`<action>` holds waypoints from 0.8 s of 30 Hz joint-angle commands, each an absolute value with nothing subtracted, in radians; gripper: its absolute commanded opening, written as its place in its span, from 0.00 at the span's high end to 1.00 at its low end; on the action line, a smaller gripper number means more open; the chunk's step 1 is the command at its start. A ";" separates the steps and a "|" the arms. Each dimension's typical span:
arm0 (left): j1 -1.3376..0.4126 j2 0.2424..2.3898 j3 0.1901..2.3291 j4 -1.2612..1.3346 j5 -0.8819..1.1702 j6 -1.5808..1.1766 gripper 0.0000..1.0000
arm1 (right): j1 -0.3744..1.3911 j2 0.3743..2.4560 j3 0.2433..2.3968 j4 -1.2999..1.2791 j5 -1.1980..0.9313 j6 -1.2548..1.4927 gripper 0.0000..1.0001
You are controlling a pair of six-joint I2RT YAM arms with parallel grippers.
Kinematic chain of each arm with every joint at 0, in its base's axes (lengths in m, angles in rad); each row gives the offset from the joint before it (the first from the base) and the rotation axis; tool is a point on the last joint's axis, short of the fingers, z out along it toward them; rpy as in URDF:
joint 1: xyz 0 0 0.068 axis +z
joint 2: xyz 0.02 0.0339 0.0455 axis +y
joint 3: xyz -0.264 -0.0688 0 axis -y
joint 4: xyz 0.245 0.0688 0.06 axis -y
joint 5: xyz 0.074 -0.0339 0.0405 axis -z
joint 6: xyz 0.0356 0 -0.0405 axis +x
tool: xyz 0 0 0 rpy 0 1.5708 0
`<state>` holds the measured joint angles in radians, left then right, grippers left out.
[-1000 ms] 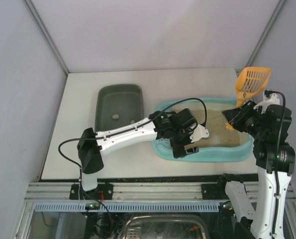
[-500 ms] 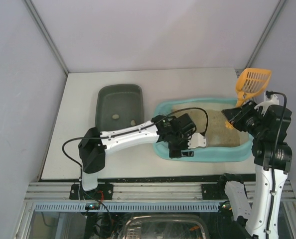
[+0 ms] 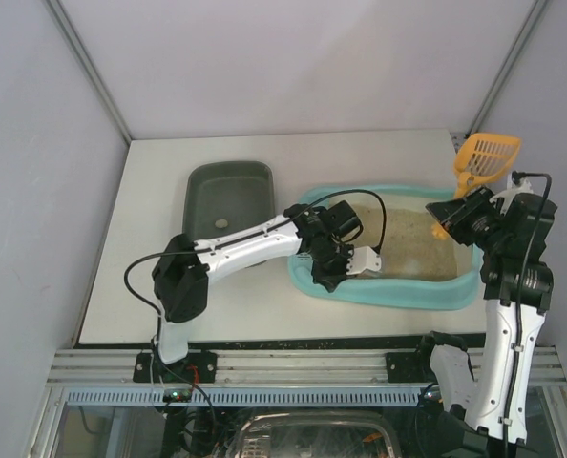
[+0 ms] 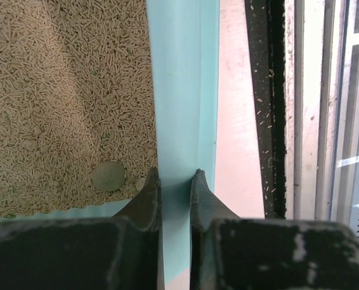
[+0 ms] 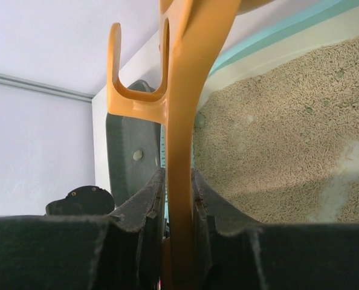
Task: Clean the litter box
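Litter box (image 3: pixel 388 292) sits on the tabletop (image 3: pixel 126 239) just right of the dark tub (image 3: pixel 228 196), with the left tool (image 4: pixel 173 175) pinched shut on its near-left rim. That rim is stiff, slick plastic and looks the best place to hold it. Filled with litter (image 4: pixel 64 90), the box is probably heavy and may slide; the right tool (image 5: pixel 178 176) is clamped on the scoop (image 5: pixel 185 90) handle.

Lab test cell: white panels (image 3: pixel 264 67), aluminium frame (image 3: pixel 293 366)
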<state>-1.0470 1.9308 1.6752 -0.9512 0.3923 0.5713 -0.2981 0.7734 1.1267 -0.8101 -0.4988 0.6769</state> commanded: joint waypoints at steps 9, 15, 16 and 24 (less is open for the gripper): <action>-0.901 2.041 1.708 -0.627 -0.287 1.116 1.00 | -0.306 0.714 0.960 -0.656 -0.519 0.761 1.00; -0.835 2.000 1.662 -0.467 -0.189 1.334 1.00 | -0.271 0.741 0.862 -0.630 -0.444 0.708 1.00; -0.825 1.996 1.668 -0.459 -0.164 1.355 1.00 | -0.270 0.759 0.849 -0.621 -0.431 0.696 1.00; -0.789 1.963 1.683 -0.475 -0.071 1.396 1.00 | -0.225 0.989 0.843 -0.492 -0.330 0.673 1.00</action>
